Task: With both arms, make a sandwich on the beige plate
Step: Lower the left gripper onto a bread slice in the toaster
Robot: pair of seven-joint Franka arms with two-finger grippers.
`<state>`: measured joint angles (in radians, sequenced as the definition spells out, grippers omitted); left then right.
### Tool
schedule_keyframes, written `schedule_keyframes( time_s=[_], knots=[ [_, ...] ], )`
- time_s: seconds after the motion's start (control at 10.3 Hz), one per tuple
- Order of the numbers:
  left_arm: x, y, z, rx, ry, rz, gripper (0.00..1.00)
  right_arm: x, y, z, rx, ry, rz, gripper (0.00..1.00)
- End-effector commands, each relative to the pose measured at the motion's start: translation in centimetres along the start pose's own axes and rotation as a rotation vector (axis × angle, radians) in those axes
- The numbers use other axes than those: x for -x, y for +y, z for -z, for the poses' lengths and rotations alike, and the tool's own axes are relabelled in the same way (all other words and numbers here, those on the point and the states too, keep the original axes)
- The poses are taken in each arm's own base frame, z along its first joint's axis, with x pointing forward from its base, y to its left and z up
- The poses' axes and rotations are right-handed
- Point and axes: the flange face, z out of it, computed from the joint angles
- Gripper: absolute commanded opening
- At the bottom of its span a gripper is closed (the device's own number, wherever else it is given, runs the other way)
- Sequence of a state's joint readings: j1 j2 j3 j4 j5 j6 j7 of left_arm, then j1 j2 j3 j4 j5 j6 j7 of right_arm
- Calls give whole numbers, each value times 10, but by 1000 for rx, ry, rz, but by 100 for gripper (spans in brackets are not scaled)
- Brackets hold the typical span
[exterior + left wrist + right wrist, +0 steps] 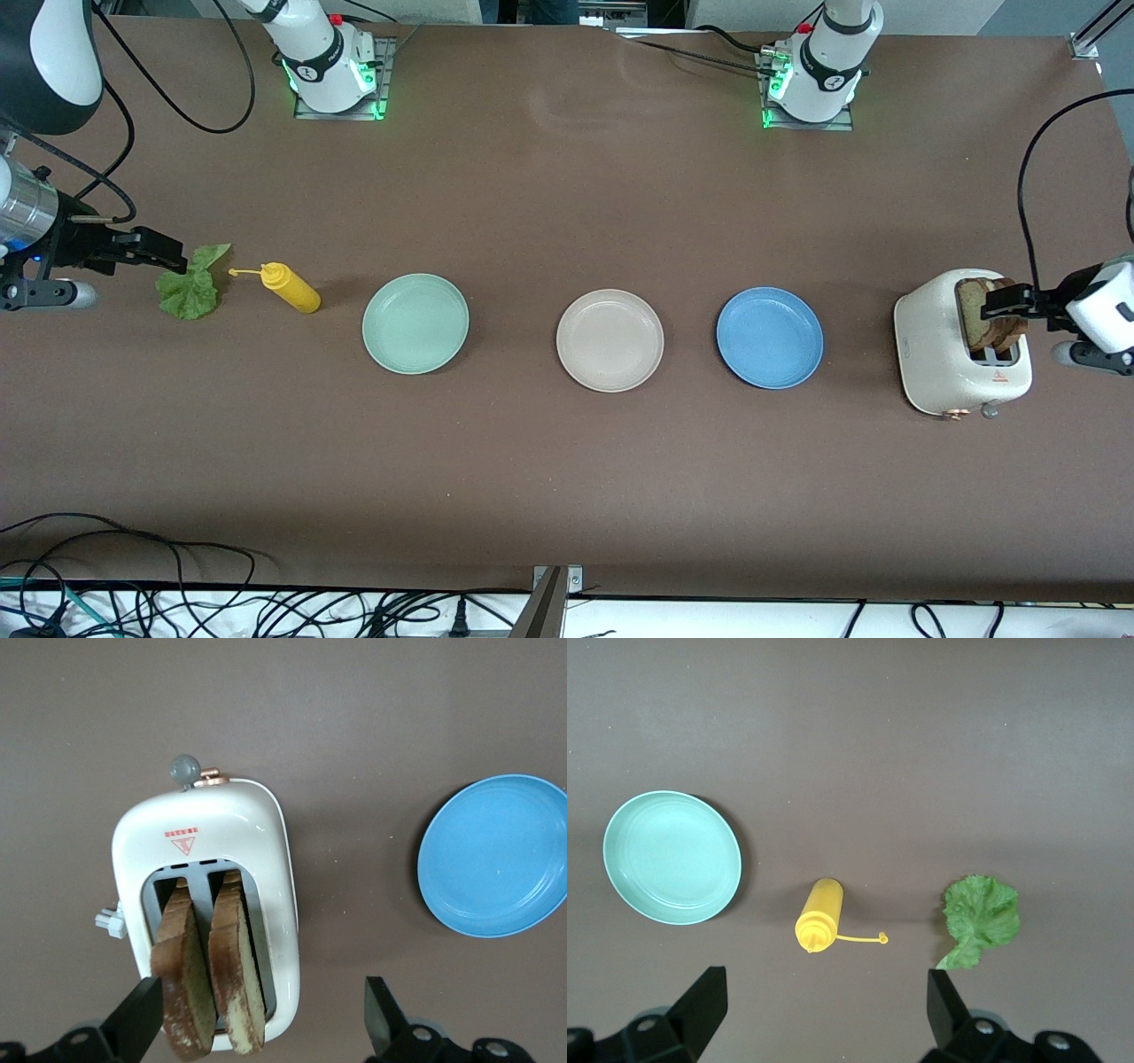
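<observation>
- Nothing assembled so far: beige plate (609,339) lies bare at mid-frame of the front view, between mint-green plate (415,322) and blue plate (769,337), all three apart from one another.
- Both bread slices (990,317) stand upright in the slots of the white toaster (943,354), at right of frame; lettuce leaf (191,285) lies flat on the desk (567,478) at left of frame, beside the yellow squeeze bottle (289,287), which stands upright.
- Left end effector (261,1020) hangs over the toaster, fingers spread, one finger beside the outer slice; nothing pinched.
- Right end effector (824,1008) hovers by the lettuce and bottle, fingers spread wide, empty.
- Left to do, by my judgement: everything — bread, lettuce, bread onto the beige plate.
- Room: wide bare desk in the lower and upper parts of the front frame; toaster and lettuce sit near the frame's right and left edges. Bottle stands between lettuce and the plates; blue plate between toaster and beige plate — carry loads over them.
</observation>
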<state>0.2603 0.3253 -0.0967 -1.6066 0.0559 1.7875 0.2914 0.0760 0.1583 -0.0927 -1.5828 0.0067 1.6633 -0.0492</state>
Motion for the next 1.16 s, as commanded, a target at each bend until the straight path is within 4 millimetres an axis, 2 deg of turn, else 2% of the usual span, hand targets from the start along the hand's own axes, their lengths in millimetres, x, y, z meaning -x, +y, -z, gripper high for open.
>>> schedule_keyframes(
  time_s=[0.0, 0.1, 0.77, 0.87, 0.97, 1.06],
  knots=[
    [9, 2, -18, -12, -22, 27, 100, 1, 1, 4, -13, 3, 6, 100],
    [12, 1, -33, -44, -31, 23, 100, 1, 2, 4, -13, 3, 5, 100],
    [18, 8, -56, -63, -66, 100, 90, 1, 2, 4, -14, 3, 5, 100],
    [20, 9, -62, -60, -78, 102, 86, 1, 2, 4, -13, 3, 5, 100],
    [22, 10, -72, -60, -97, 130, 63, 1, 2, 4, -13, 3, 5, 100],
    [23, 9, -71, -64, -97, 150, 34, 1, 2, 4, -14, 3, 5, 100]
  ],
)
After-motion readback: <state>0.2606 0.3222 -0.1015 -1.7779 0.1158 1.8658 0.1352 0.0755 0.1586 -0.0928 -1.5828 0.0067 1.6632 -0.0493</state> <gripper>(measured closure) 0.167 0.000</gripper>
